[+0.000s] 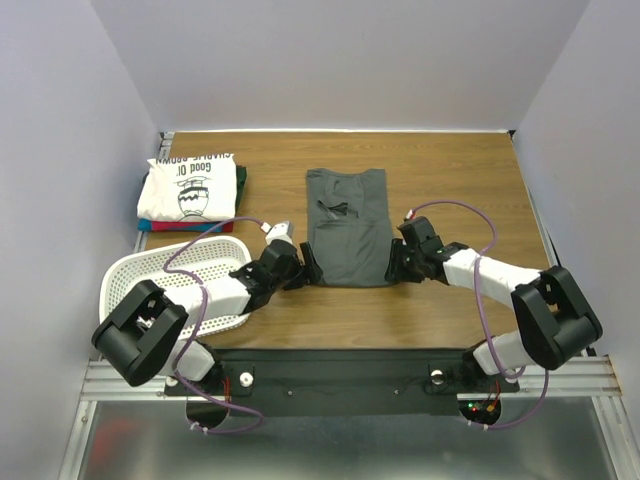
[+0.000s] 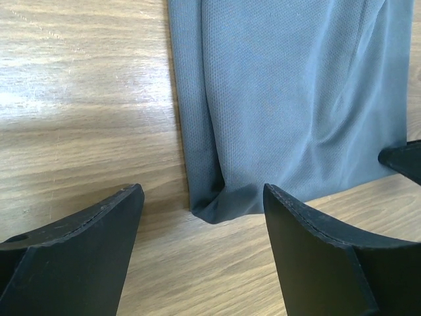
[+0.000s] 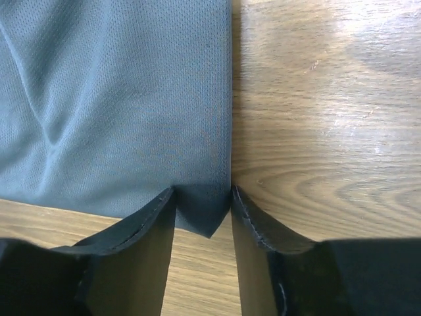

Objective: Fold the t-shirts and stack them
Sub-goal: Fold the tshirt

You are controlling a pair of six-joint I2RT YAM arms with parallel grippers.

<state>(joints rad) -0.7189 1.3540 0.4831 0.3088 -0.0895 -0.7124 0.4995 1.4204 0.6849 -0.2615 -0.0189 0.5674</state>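
A dark grey t-shirt (image 1: 345, 225) lies folded into a long strip on the middle of the wooden table. My left gripper (image 1: 308, 270) sits at its near left corner. In the left wrist view the left gripper (image 2: 202, 191) is open wide, with that corner of the grey t-shirt (image 2: 296, 99) lying just beyond its tips. My right gripper (image 1: 395, 265) is at the near right corner. In the right wrist view the right gripper (image 3: 202, 192) is narrowed, and the flat corner of the t-shirt (image 3: 118, 99) lies between its fingers, not pinched. A white printed t-shirt (image 1: 190, 185) tops a folded stack at the far left.
A white perforated basket (image 1: 150, 275) stands at the near left beside the left arm. Red (image 1: 185, 228) and dark green (image 1: 243, 180) cloth edges show under the white t-shirt. Walls enclose the table on three sides.
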